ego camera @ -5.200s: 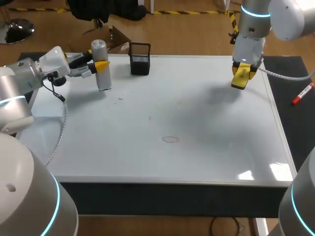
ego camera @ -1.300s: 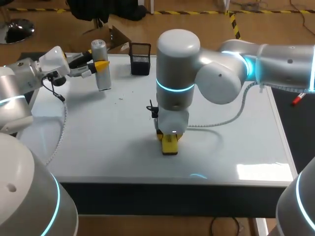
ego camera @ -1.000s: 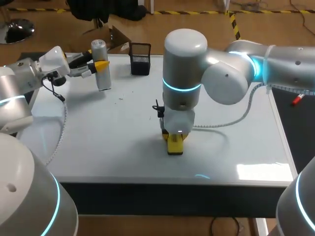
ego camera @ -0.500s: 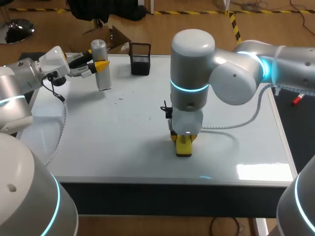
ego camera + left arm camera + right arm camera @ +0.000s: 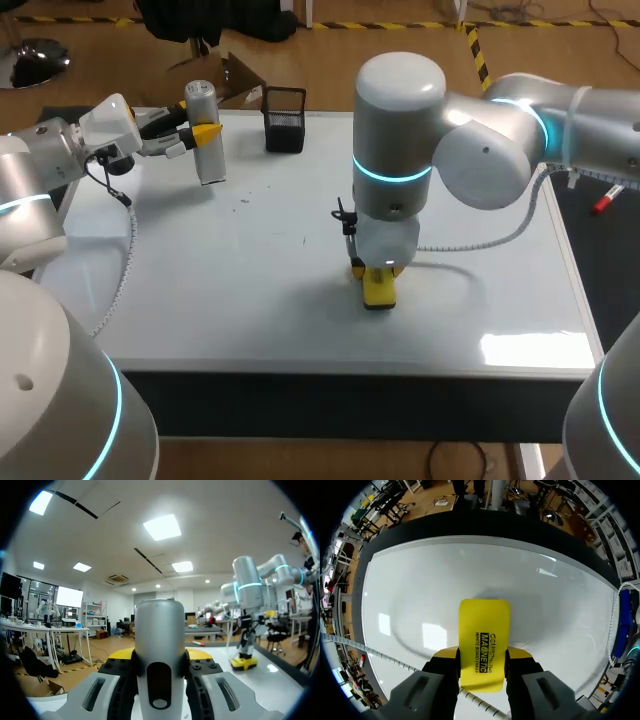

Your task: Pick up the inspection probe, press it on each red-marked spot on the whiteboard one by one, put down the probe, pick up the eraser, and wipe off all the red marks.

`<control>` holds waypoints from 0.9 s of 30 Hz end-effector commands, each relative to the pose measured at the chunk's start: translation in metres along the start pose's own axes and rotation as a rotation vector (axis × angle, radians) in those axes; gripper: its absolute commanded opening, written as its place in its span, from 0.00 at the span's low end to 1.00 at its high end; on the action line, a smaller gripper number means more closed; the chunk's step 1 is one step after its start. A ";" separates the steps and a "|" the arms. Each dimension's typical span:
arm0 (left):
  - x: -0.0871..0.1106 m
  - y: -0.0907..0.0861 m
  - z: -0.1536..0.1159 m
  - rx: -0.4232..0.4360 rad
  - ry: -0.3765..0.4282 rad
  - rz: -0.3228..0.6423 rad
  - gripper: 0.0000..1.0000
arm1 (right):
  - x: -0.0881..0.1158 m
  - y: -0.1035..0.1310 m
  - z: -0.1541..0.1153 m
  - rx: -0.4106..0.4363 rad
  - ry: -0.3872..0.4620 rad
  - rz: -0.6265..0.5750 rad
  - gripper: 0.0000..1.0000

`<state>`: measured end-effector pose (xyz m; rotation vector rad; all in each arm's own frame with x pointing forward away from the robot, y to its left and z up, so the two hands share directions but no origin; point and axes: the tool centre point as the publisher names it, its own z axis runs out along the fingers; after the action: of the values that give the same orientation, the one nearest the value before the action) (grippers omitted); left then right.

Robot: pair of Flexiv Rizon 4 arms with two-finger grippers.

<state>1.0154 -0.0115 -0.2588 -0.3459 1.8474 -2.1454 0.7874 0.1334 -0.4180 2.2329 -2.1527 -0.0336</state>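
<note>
The wiping stage of the task is judged to be in hand, and possibly near its end. In the head view the yellow eraser (image 5: 379, 292) is seen just right of centre, low in the frame, pinched from two sides by the fingers of the right gripper (image 5: 379, 278) and laid flat on the whiteboard (image 5: 200, 290). In the right wrist view the eraser is shown clamped between that gripper's fingers, with its face down on the white board.

No red mark can be made out on any bare part of the whiteboard. Only a few faint dark specks (image 5: 243, 201) are seen left of centre. Whether anything remains beneath the eraser cannot be told, since that patch is covered.

The inspection probe (image 5: 208, 160) is found at the upper left of the frame, upright, with the fingers of the left gripper (image 5: 200, 133) closed on it from both sides. Whether its base rests on the board or hangs just above it cannot be told. So the probe is not judged to be fully put down, as it has not been let go.

A black mesh holder (image 5: 285, 120) stands near the top edge of the board, and a red marker (image 5: 614, 192) lies on the dark surface at the far right.
</note>
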 end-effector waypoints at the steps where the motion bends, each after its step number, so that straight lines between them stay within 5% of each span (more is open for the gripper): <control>1: 0.001 -0.002 0.000 0.000 -0.004 0.001 0.00 | 0.008 0.000 -0.027 0.012 0.004 -0.014 0.00; 13: 0.001 -0.002 0.000 0.000 -0.004 0.001 0.00 | 0.019 -0.015 -0.041 0.029 -0.007 0.003 0.00; 27: 0.001 -0.002 0.000 0.000 -0.004 0.001 0.00 | 0.075 -0.105 -0.061 0.088 0.048 0.105 0.00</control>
<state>1.0154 -0.0116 -0.2588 -0.3458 1.8475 -2.1455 0.8815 0.0744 -0.3634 2.1448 -2.3005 0.1349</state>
